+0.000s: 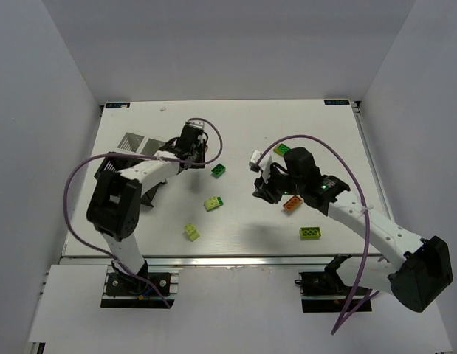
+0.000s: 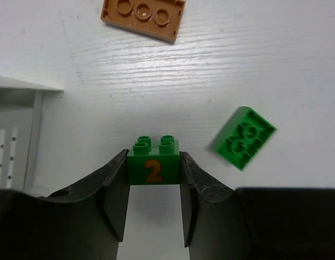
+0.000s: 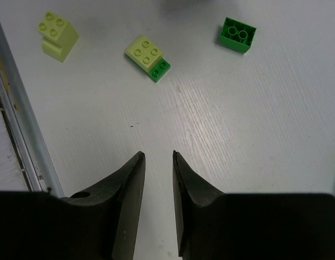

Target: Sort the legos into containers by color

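Observation:
My left gripper (image 2: 153, 162) is shut on a dark green lego marked with an orange 2 (image 2: 153, 169), held by its sides at the fingertips; from above, the left gripper (image 1: 193, 146) is at the back left. Ahead lies an orange lego (image 2: 143, 16), studs down, and a dark green lego (image 2: 244, 137) lies to the right. The white container (image 2: 15, 135) shows at the left edge. My right gripper (image 3: 157, 156) stands open over bare table with nothing between its fingers. Beyond it are a lime lego (image 3: 58, 35), a lime-and-green lego (image 3: 147, 56) and a dark green lego (image 3: 237, 34).
From above, the table holds a dark green lego (image 1: 219, 170), a lime-and-green one (image 1: 212, 203), a lime one (image 1: 192, 232), an orange one (image 1: 291, 204), a lime-green one (image 1: 311, 233) and a green one (image 1: 281, 149). Purple cables loop over both arms. A metal rail (image 3: 21, 135) runs along the table edge.

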`<state>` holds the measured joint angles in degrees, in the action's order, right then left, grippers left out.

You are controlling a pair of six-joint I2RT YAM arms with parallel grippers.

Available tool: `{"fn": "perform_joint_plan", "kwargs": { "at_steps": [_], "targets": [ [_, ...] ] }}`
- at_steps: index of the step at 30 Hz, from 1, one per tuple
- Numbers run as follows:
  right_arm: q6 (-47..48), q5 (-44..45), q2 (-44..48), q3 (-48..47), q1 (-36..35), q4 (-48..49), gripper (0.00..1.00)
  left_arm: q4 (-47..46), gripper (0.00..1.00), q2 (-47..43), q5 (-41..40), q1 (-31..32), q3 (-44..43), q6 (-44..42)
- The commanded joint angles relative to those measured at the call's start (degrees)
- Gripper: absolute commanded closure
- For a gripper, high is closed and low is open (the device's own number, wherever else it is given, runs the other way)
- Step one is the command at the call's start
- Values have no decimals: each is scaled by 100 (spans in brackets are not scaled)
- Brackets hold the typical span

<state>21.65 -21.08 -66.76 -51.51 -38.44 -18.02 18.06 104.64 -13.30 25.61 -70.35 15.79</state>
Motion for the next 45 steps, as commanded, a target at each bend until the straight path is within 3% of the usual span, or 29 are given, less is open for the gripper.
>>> {"fn": "perform_joint_plan", "kwargs": {
  "at_steps": [1, 10, 15, 22, 25, 32, 39, 43, 45],
  "targets": [
    [-3, 8, 269, 44, -41, 211, 67, -49, 92, -1179, 213, -12, 187, 73],
    [6, -45, 286, 18, -85, 167, 67, 504, 93, -2781, -217, -239, 645, 169],
    [-20, -98, 357, 35, -129, 176, 67, 672, 93, -3238, -118, -1469, 697, 451],
    [-20, -168, 383, 27, -182, 150, 67, 646, 93, -3029, 11, -3173, 785, 1021],
    [-12, -186, 436, 18, -208, 150, 67, 549, 93, -2941, -6, -3447, 908, 1137],
    [-3, -177, 550, 27, -226, 159, 66, 497, 92, -2800, -340, -3606, 1032, 1189],
    [-3, -168, 515, 35, -217, 167, 66, 549, 80, -2756, -595, -3650, 1093, 1242],
    [-12, -168, 480, 35, -226, 167, 65, 584, 80, -2835, -691, -3659, 1190, 1312],
    [-12, -168, 462, 35, -226, 167, 65, 645, 69, -2844, -779, -3659, 1173, 1400]
  ]
}}
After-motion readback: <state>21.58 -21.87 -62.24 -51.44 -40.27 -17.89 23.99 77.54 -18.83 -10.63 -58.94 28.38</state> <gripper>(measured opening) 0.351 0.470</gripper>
